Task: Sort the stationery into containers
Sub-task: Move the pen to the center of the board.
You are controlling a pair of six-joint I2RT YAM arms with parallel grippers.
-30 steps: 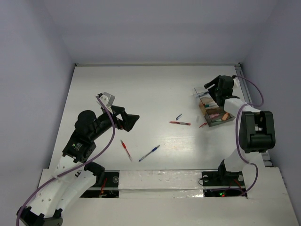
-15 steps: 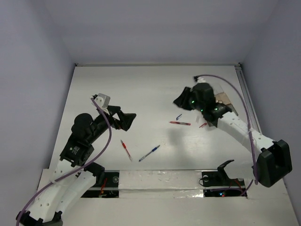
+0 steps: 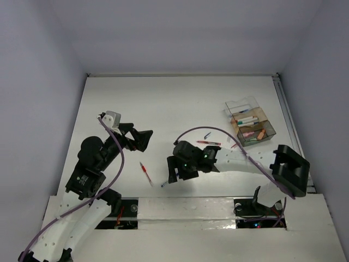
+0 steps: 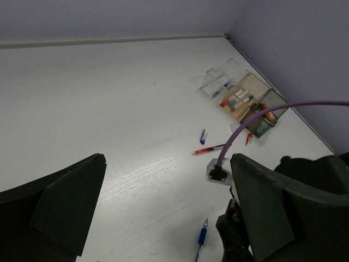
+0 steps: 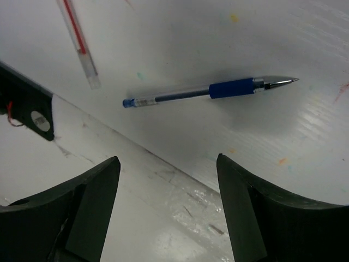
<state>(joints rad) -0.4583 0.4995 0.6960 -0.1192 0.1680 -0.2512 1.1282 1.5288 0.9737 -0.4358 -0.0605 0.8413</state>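
The clear organiser box [image 3: 251, 121] [image 4: 240, 98] stands at the back right with pens and eraser blocks in its compartments. A blue pen [image 5: 210, 91] [image 4: 202, 237] lies near the table's front edge, just beyond the tips of my right gripper [image 5: 168, 161] [image 3: 174, 176], which is open and holds nothing. From above, that gripper covers most of the pen. A red pen [image 3: 145, 173] [image 5: 79, 43] lies to its left, another red pen [image 3: 209, 143] [image 4: 210, 149] mid-table. My left gripper [image 3: 143, 139] [image 4: 168, 158] hangs open and empty over the left middle.
A small blue piece [image 3: 207, 134] [image 4: 203, 136] and a short red piece [image 3: 235, 145] [image 4: 248, 139] lie between the red pen and the organiser. The right arm's purple cable [image 3: 218, 132] arches over the table. A taped strip [image 5: 136, 218] borders the front edge.
My right arm has swung from the organiser at the back right to the front middle, over the blue pen. The left arm has drawn back slightly to the left.
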